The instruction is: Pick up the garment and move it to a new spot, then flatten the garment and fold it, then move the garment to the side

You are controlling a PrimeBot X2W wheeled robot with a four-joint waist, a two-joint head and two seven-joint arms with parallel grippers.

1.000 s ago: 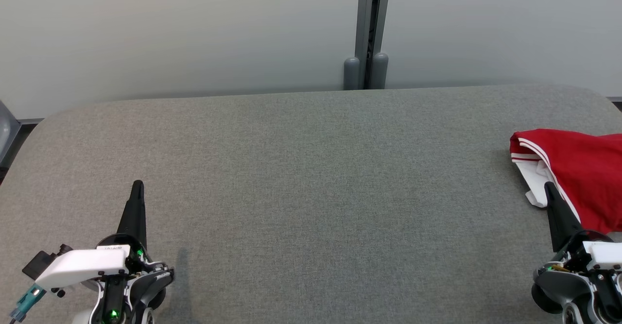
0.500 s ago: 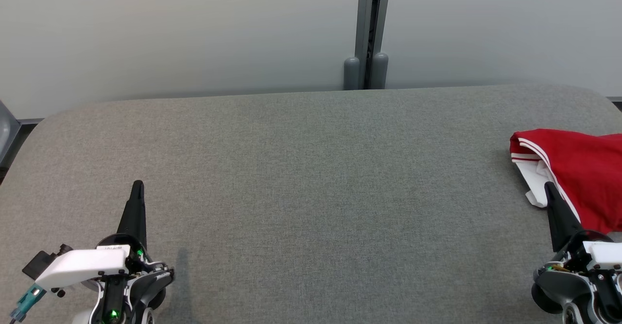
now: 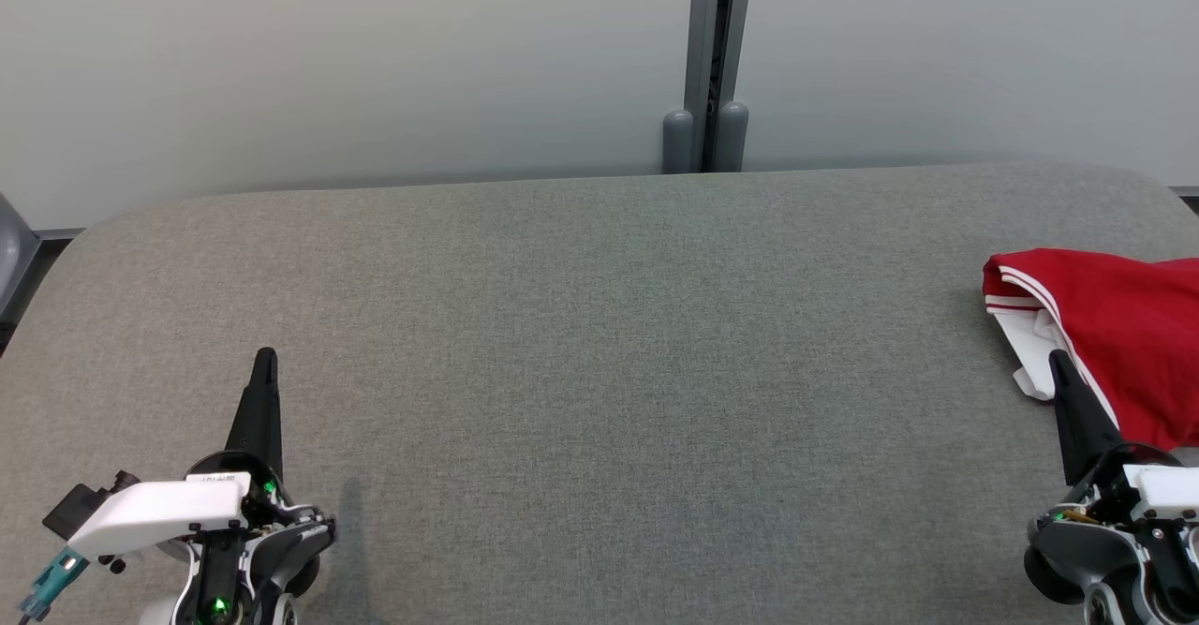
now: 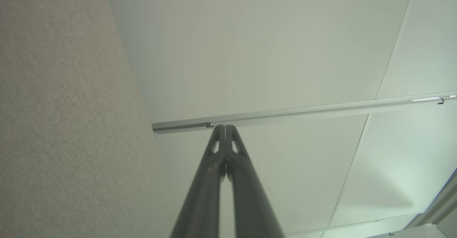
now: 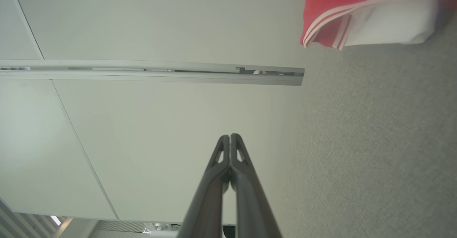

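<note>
- The garment [image 3: 1129, 320] lies at the far right of the grey surface [image 3: 599, 372], and the edge of the head view cuts it off.
- It is red, with a hem of white stripes and a white layer showing under that hem.
- What shows of it is a crumpled heap rather than a flat spread, with soft folds across the red cloth.
- Its visible end points left, toward the middle of the surface. The striped hem runs on a slant from the far left corner of the heap down toward the near right.
- Its full length and true long axis cannot be told, since the rest runs out of sight to the right.
- The right hand [image 3: 1057, 359] is at the lower right, its two dark fingers pressed together into one point and gripping nothing.
- In the head view its tip overlaps the white layer at the garment's near edge. The right wrist view shows the garment off to one side, apart from the fingers.
- The left hand [image 3: 265, 356] is at the lower left, well apart from the garment, and its fingers are likewise pressed together on nothing.
- Both hands point away from the robot, toward the pale wall [image 3: 328, 63] behind the surface.
- A grey metal post [image 3: 709, 53] stands against that wall behind the far edge of the surface.
</note>
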